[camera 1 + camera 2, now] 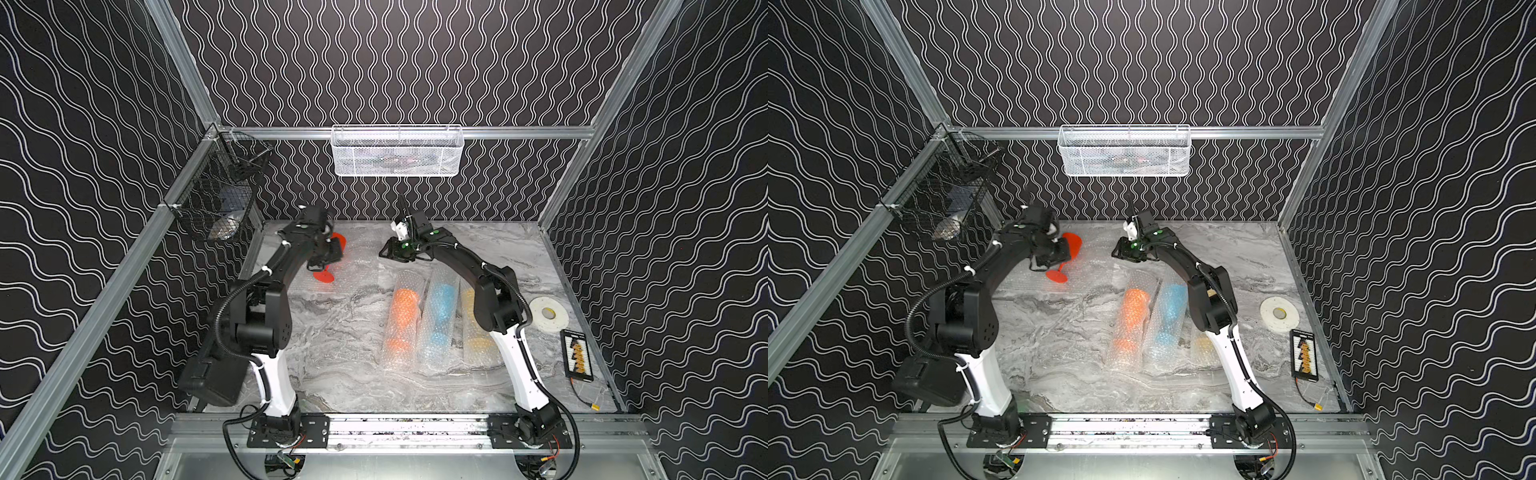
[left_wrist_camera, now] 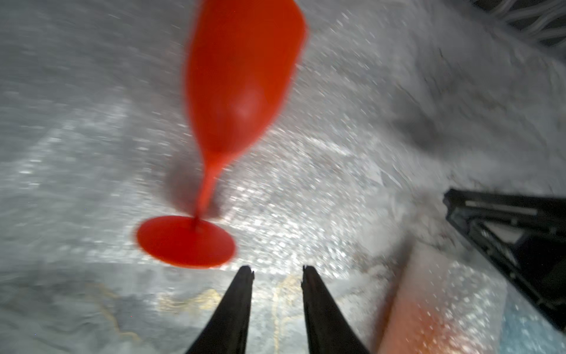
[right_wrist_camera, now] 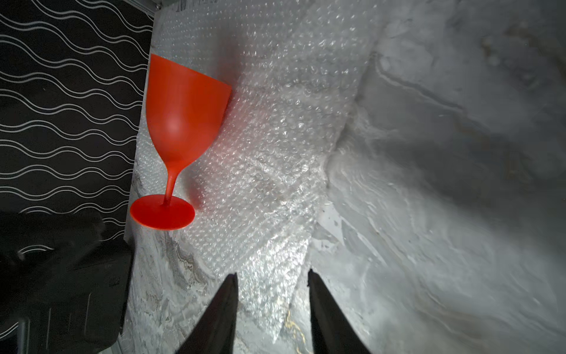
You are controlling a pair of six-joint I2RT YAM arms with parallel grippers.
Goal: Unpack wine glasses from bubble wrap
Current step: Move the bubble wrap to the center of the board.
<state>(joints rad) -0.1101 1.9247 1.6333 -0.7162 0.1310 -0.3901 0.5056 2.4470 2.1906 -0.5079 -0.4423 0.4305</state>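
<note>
The left fingers (image 2: 232, 306) stand apart and empty just beside the foot of the red goblet (image 3: 183, 116), which lies bare on its side on a flattened bubble wrap sheet (image 3: 275, 153) at the table's (image 1: 332, 365) far left. Best, I judge, to grip the stem squarely and lift clear so the sheet does not drag. The right fingers (image 3: 327, 312), also apart and empty, hover over the sheet's edge and could pin it. Further right lie the wrapped orange goblet (image 1: 402, 318), blue goblet (image 1: 440, 316) and yellow goblet (image 1: 478, 343), the last partly behind the right arm, then a tape roll (image 1: 548, 313).
</note>
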